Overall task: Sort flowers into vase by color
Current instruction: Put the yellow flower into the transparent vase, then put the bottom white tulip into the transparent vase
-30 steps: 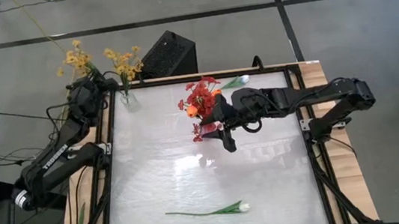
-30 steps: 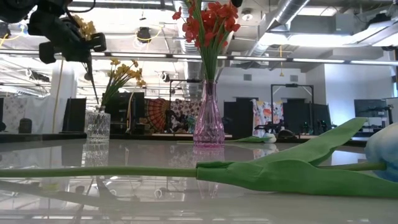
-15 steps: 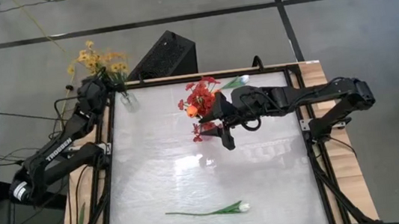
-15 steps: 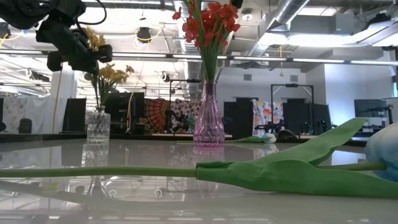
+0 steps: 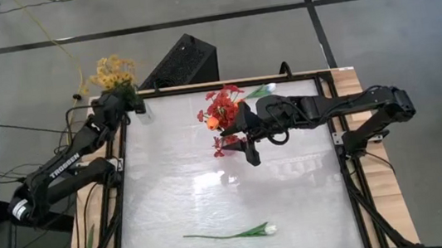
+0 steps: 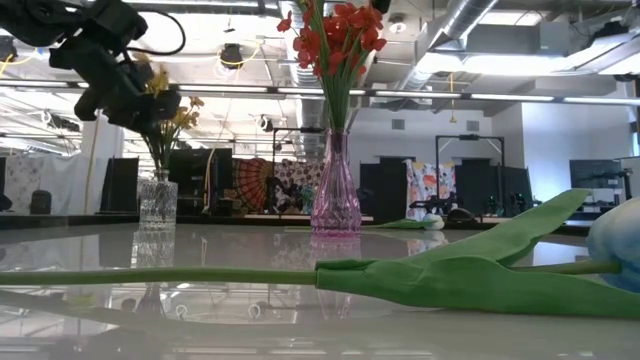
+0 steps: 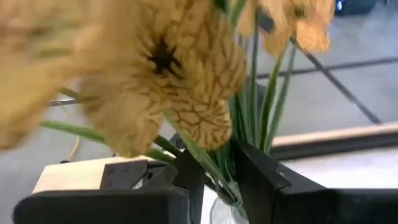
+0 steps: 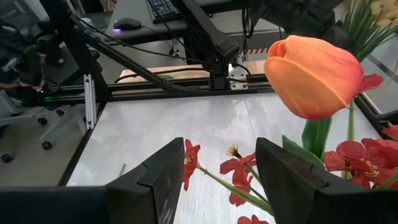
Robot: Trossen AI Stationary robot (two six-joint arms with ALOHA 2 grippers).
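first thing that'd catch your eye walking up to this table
The tall pink vase of red flowers near the table's far edge, with the right gripper beside the blooms. At the far left corner, the left gripper is at the yellow sprays in the clear vase. A white tulip lies near the front.
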